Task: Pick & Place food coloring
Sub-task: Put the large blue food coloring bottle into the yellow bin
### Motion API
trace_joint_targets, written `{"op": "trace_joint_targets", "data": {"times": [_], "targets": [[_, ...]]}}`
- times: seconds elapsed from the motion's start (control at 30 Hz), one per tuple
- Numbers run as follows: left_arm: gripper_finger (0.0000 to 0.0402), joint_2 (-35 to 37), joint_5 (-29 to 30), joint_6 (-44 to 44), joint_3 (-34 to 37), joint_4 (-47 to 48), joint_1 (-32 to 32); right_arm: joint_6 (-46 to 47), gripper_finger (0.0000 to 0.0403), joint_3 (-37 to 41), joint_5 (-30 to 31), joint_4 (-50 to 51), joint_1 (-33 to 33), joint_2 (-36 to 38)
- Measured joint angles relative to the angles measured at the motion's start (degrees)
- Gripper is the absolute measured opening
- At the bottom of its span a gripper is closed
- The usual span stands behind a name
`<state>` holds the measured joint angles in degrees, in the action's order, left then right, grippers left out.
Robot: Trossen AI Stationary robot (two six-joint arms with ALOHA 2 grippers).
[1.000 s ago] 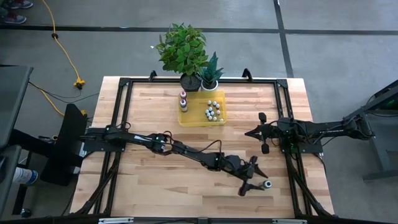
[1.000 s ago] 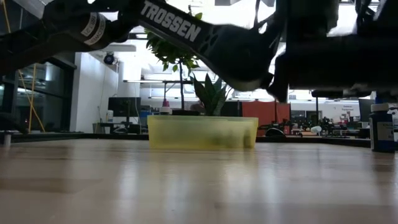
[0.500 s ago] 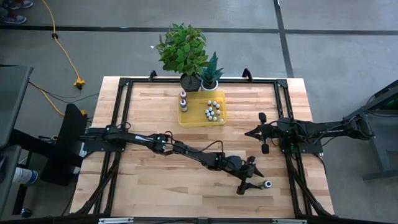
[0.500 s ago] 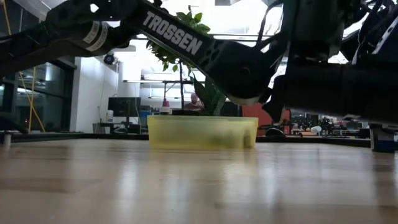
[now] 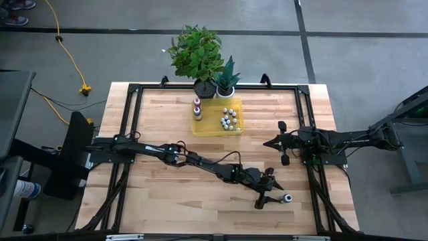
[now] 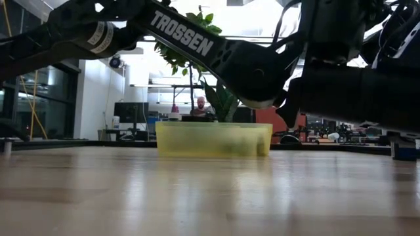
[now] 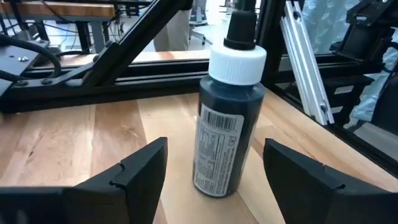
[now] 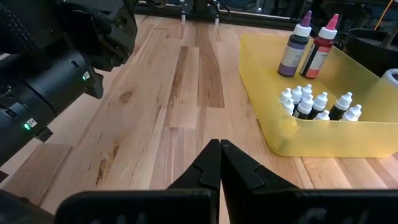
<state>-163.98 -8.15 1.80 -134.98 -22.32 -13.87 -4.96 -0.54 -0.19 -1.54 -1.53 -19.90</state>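
A dark food coloring bottle [image 7: 227, 143] with a white cap stands upright on the table near the front right [image 5: 287, 198]. My left gripper [image 7: 214, 149] lies low and nearly level and is open. One finger stands on each side of the bottle, and neither touches it. In the low view the gripper [image 6: 354, 92] hides all but the bottle's lower part [image 6: 405, 149]. Several small white-capped bottles [image 8: 314, 104] and two taller ones, purple [image 8: 297, 46] and red [image 8: 320, 50], stand in the yellow tray [image 5: 217, 127]. My right gripper [image 8: 219, 152] waits shut at the table's right side [image 5: 267, 142].
Two potted plants [image 5: 197, 57] [image 5: 226, 79] stand at the far edge behind the tray. A black frame rail [image 5: 307, 120] runs along the table's sides. Bare wood lies between the tray and the left arm [image 5: 200, 161].
My left gripper has sunk toward the table and tipped closer to level, staying open around the bottle. In the low view it now covers the bottle's upper part. The bottle has not moved.
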Motion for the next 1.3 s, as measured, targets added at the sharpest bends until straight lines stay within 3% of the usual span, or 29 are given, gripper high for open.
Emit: {"op": "trace_joint_targets", "data": {"times": [0.2, 0.37, 0.5, 0.77, 0.93, 1.3], "targets": [[0.0192, 1.3, 0.3, 0.0, 0.0, 1.7, 0.0, 0.0, 0.0, 0.0, 0.0, 0.0, 0.0, 0.0], [0.0095, 5.0, -0.1, -0.6, 0.0, 5.0, 0.1, 0.0, 0.0, 0.0, 0.0, 0.0, 0.0, 0.0], [0.0016, 7.0, -4.7, -1.5, 0.1, 7.2, 0.4, 0.0, 0.0, 0.0, 0.0, 0.0, 0.0, 0.0], [0.0003, 13.7, -8.3, 0.1, 3.8, 7.5, 1.2, 0.0, 0.0, 0.0, 0.0, 0.0, 0.0, 0.0], [0.0001, 23.1, -9.3, -0.3, 18.5, 5.8, 2.2, 0.0, 0.0, 0.0, 0.0, 0.0, 0.0, 0.0], [0.0, 58.7, -4.4, -6.6, 62.0, 3.4, 6.1, 0.0, 0.0, 0.0, 0.0, 0.0, 0.0, 0.0]]}}
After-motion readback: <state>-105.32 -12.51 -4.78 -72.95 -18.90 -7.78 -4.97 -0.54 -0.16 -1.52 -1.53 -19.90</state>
